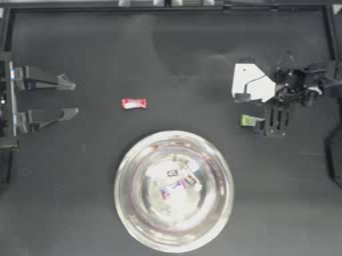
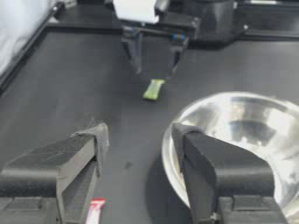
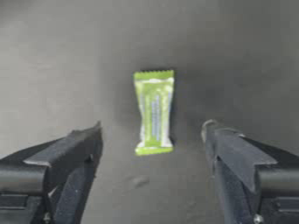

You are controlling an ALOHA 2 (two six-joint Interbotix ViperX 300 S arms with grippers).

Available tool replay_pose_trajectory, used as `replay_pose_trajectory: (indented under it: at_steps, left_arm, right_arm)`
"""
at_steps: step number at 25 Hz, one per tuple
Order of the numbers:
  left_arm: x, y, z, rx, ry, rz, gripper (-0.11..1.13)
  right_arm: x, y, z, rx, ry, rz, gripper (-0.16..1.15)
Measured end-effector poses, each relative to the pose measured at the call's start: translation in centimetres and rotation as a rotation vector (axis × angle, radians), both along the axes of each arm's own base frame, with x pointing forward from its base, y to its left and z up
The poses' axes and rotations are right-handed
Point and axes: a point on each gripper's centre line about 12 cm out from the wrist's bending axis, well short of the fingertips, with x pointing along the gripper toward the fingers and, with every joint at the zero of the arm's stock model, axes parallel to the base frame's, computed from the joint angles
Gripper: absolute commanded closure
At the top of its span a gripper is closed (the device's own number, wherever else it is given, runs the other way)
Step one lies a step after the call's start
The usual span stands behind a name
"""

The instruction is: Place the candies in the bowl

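Lying flat on the dark worktop (image 1: pixel 80 200), the silver bowl (image 1: pixel 174 191) is being seen at the near middle, with a few wrapped candies (image 1: pixel 177 186) inside. The right hand (image 3: pixel 151 144) is being held open just over the green candy (image 3: pixel 154 112), jaws at either side, not touching. The left hand (image 1: pixel 70 97) is being kept open at the left edge. The red candy (image 1: pixel 133 103) is lying apart, beyond the bowl.

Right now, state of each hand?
Left hand: open, empty, parked at the table's left side.
Right hand: open, jaws either side of the green candy, not gripping it yet.
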Motion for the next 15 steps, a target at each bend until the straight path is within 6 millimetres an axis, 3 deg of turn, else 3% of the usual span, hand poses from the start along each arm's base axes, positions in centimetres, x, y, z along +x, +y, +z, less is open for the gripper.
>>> replay_pose_trajectory:
  at_steps: [15]
  left_arm:
    - [0.0, 0.0, -0.1, -0.015, 0.007, 0.002, 0.17]
  right_arm:
    - [0.8, -0.2, -3.1, -0.004, 0.050, 0.007, 0.02]
